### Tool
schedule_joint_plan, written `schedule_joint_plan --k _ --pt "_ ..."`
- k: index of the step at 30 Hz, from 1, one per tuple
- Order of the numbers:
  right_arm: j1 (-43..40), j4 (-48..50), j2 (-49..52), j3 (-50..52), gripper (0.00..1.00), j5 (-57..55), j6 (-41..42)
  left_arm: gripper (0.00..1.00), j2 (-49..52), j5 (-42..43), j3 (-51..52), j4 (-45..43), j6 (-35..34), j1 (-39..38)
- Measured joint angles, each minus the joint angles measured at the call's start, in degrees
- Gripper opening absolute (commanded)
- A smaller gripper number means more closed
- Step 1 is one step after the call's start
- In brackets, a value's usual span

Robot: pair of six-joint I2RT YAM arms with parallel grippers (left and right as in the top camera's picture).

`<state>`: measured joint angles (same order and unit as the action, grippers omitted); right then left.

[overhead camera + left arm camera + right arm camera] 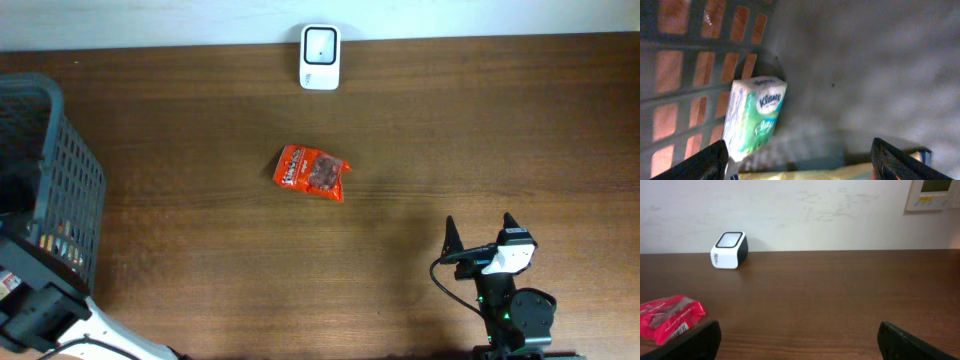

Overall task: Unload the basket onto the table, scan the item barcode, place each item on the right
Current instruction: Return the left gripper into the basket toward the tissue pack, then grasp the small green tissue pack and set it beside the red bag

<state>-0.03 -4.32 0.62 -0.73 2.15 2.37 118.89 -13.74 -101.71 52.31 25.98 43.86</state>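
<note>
A red snack packet [312, 172] lies flat mid-table, and it also shows at the left edge as the red packet [667, 318]. The white barcode scanner [320, 57] stands at the far edge by the wall, seen again as the scanner [729, 250]. My left gripper [800, 162] is down inside the grey basket [70, 170], jaws wide apart. A green-and-white Kleenex pack [755, 115] leans on the mesh wall just past my left finger. A yellow packet [805, 173] lies low between the fingers; I cannot tell whether they touch it. My right gripper [478, 225] hovers open and empty near the front right.
The basket wall [695, 65] rises at the left of the left wrist view and its grey floor [865, 75] spreads to the right. A wall panel [935, 194] hangs behind the table. Bare wood lies between the right gripper [799, 337] and the scanner.
</note>
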Motion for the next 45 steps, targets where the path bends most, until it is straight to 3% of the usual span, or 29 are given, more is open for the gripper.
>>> schedule_joint_plan --k 13,26,36,38,41,45 --pt "0.0 0.0 0.0 0.0 0.99 0.0 0.0 0.91 2.9 -0.5 0.3 -4.9 6.9 2.0" --pt "0.0 0.0 0.0 0.0 0.99 0.0 0.0 0.84 3.1 -0.4 0.3 -5.2 10.1 5.0" --pt "0.0 0.0 0.0 0.0 0.99 0.0 0.0 0.49 6.6 0.2 0.3 -4.6 10.3 5.4" --pt "0.0 0.0 0.0 0.0 0.99 0.0 0.0 0.35 6.6 0.9 0.3 -4.6 10.3 5.4" --pt "0.0 0.0 0.0 0.0 0.99 0.0 0.0 0.00 6.6 2.8 0.3 -4.6 10.3 5.4" --pt "0.0 0.0 0.0 0.0 0.99 0.0 0.0 0.00 6.6 3.5 0.2 -4.6 10.3 5.4"
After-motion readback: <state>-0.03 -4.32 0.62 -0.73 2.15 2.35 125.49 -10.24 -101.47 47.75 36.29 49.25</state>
